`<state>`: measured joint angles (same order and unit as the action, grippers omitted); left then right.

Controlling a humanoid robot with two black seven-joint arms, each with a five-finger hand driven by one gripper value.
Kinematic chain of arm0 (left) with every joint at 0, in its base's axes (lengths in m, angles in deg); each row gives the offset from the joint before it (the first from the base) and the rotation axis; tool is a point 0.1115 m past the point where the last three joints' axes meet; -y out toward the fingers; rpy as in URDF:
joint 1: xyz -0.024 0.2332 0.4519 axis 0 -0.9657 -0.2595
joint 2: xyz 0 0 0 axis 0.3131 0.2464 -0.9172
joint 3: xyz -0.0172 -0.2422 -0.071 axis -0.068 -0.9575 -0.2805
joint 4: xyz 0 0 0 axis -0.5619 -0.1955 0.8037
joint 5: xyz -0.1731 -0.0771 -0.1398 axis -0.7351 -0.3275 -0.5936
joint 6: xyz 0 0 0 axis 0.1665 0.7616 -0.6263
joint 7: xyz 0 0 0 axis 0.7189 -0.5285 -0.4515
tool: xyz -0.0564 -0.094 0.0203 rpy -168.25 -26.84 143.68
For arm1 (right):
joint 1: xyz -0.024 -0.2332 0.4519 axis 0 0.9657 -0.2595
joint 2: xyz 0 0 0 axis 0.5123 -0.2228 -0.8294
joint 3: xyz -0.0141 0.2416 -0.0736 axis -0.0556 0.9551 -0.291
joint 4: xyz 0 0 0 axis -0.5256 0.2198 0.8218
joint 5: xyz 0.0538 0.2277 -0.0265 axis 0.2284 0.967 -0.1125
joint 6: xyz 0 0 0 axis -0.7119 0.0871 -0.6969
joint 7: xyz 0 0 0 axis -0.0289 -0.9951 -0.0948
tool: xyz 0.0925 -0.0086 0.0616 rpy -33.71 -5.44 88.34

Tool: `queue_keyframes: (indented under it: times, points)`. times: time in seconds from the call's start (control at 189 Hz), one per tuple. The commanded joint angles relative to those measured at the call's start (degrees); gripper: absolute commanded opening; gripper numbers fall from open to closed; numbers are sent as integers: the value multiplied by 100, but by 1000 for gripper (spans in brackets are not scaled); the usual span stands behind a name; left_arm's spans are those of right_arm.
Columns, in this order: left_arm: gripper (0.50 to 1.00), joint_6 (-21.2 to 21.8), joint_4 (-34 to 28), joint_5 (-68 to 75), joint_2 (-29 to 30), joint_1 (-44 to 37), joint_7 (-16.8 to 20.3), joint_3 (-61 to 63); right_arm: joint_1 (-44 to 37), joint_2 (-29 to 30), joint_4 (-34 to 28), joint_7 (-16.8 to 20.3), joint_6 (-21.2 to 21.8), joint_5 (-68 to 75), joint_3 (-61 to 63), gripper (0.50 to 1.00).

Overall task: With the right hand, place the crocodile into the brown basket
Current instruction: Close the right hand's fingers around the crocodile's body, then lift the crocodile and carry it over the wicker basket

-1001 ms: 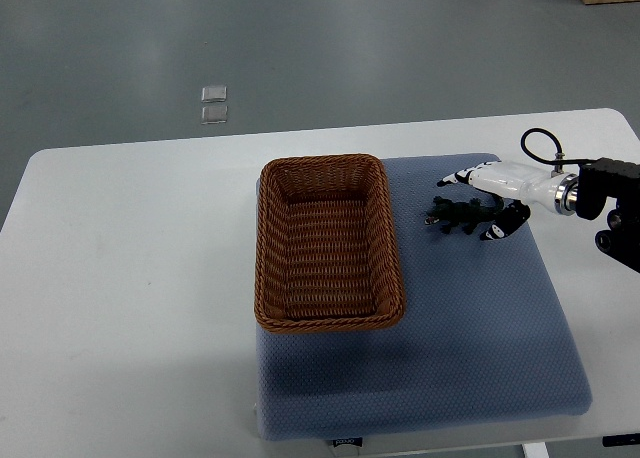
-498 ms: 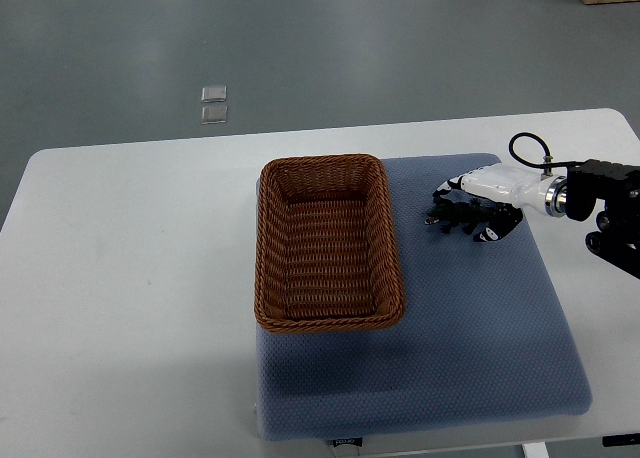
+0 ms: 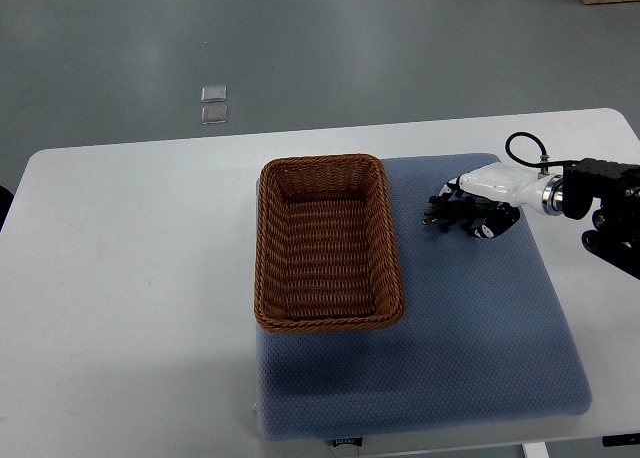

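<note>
The crocodile (image 3: 441,211), a small dark green toy, lies on the blue mat just right of the brown basket's far right corner. My right hand (image 3: 477,216) reaches in from the right edge and sits on top of the toy's tail end. Its black-tipped fingers are curled around the toy, and only the head end pokes out toward the basket. The brown wicker basket (image 3: 263,248) is rectangular, stands lengthwise on the mat's left part and holds nothing. No left arm shows.
The blue padded mat (image 3: 470,318) covers the right half of the white table (image 3: 130,278). Two small clear squares (image 3: 213,105) lie on the grey floor beyond the table. A black cable (image 3: 520,143) loops above my right wrist.
My right hand slid left and lowered over the crocodile. Its fingers went from spread to curled around the toy. The basket has not moved.
</note>
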<state>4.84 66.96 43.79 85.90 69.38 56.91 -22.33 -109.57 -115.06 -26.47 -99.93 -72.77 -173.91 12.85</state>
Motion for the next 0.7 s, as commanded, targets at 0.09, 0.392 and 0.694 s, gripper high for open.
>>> queue_keyframes:
  times: [0.09,0.392,0.694]
  points:
    - [1000,0,0,-1,0,0,0,1,3,12,9,0,-70,3,-18,707]
    - [1000,0,0,-1,0,0,0,1,-6,-5,62,-18,-263,3,-9,562]
    - [1000,0,0,-1,0,0,0,1,-129,-137,62,-62,-501,38,35,519]
